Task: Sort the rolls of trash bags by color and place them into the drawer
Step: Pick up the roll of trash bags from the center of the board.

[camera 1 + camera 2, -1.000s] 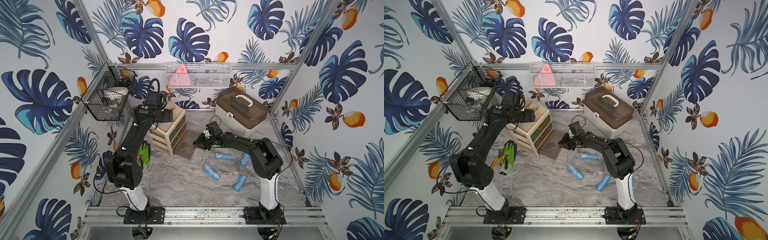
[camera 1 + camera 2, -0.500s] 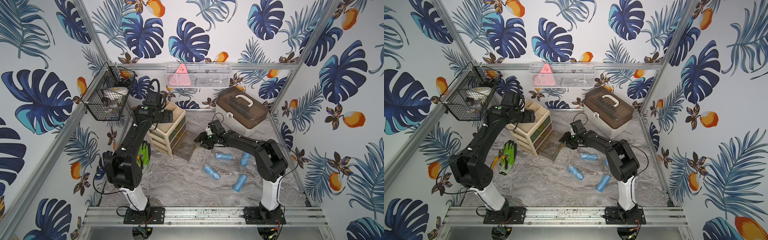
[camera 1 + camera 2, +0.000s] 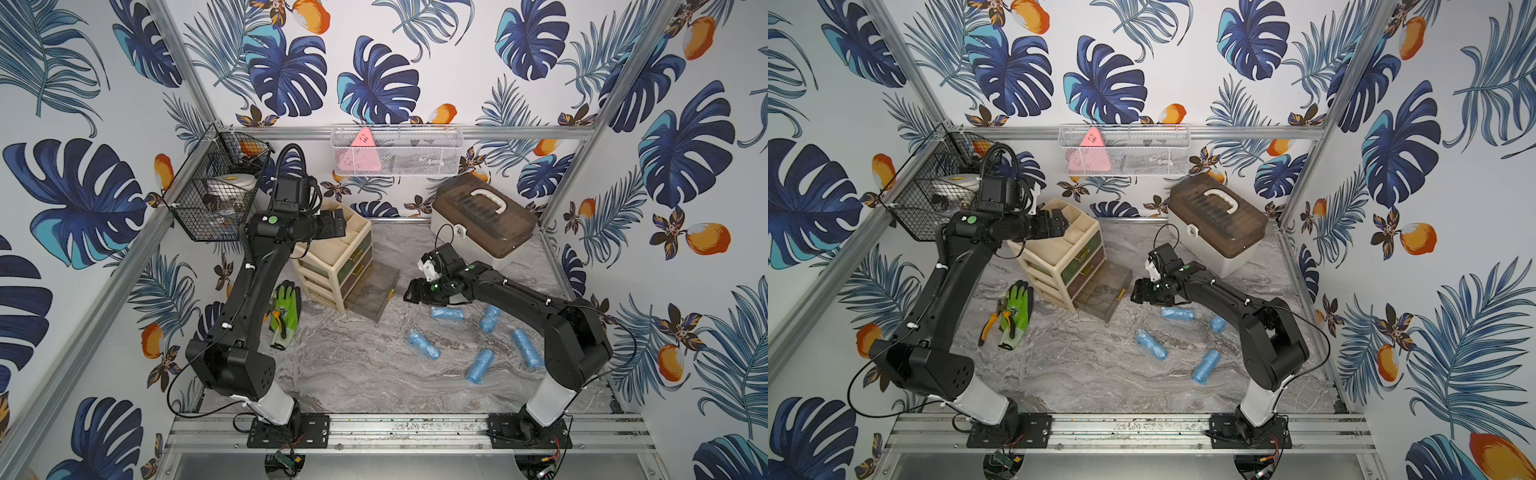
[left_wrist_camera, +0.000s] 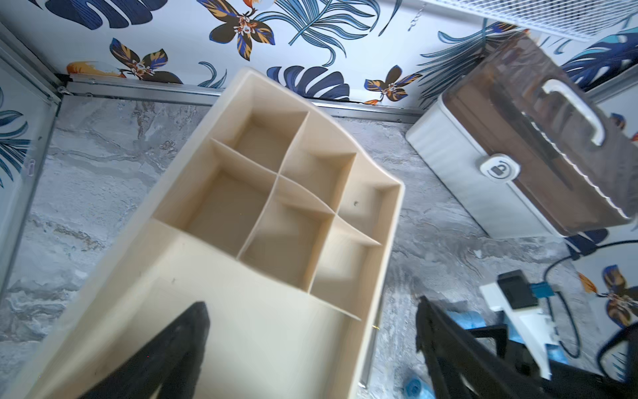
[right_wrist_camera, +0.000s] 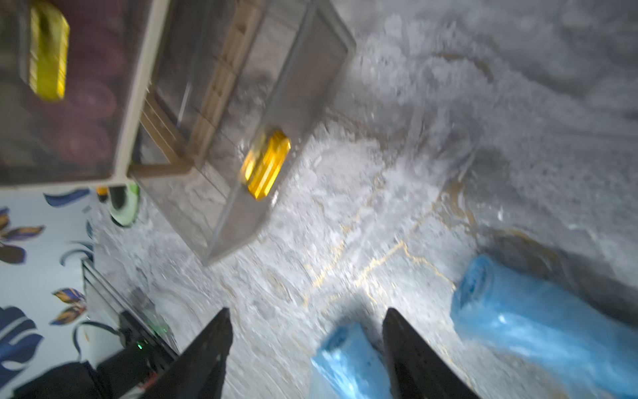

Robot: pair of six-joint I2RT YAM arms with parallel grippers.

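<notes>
The beige plastic drawer cabinet [image 3: 328, 249] has its smoky bottom drawer [image 3: 374, 297] standing out, seemingly empty. The left gripper [image 4: 310, 304] hovers open above the cabinet. The right gripper [image 3: 411, 293] is open and empty. Five light-blue crinkly plastic rolls [image 3: 446, 313] lie on the table beside it. The blue batch seems to begin, so the next move should be closing on the nearest roll.

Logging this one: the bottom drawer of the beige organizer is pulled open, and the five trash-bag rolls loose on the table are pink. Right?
Not quite. The five loose trash-bag rolls are light blue, not pink, as a top view shows. The rest holds: the bottom drawer of the beige organizer is pulled open, and the rolls lie on the table.
</notes>
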